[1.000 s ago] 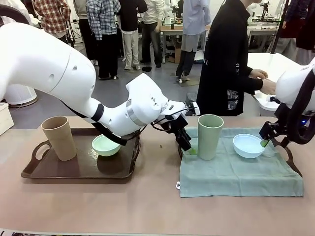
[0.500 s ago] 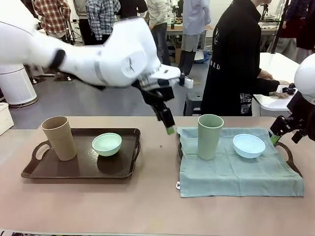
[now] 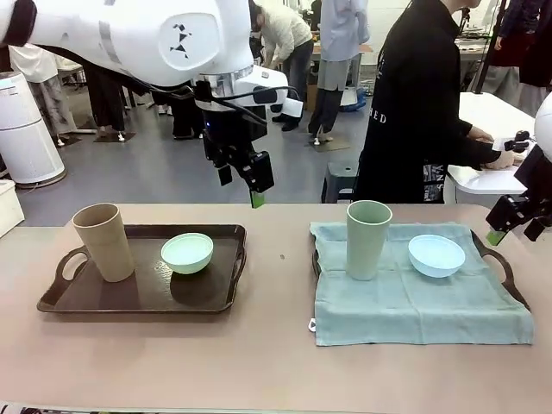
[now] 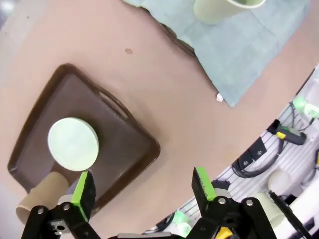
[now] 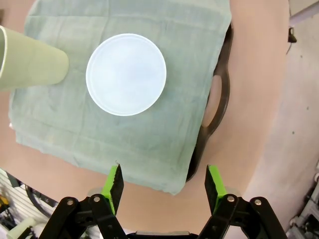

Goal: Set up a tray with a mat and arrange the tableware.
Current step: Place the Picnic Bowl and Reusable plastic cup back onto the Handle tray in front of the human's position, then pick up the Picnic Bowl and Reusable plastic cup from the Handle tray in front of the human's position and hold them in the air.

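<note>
The pale green tumbler (image 3: pixel 368 239) stands upright right of centre in the front view, on a green mat (image 3: pixel 414 306) draped over a dark tray (image 3: pixel 504 266). The light blue bowl (image 3: pixel 436 255) sits near it to the right, not touching. At lower left, a brown tray (image 3: pixel 129 295) carries the tan tumbler (image 3: pixel 103 242) and the mint green bowl (image 3: pixel 187 253).

The left gripper (image 3: pixel 243 186) hangs high at upper centre-left, fingers pointing down, jaws wide apart and empty. Its arm is bent across the top of the frame. The right gripper (image 3: pixel 515 229) hovers at the right edge above the tray's handle, jaws apart, holding nothing. A person (image 3: pixel 414 103) stands behind the table.
</note>
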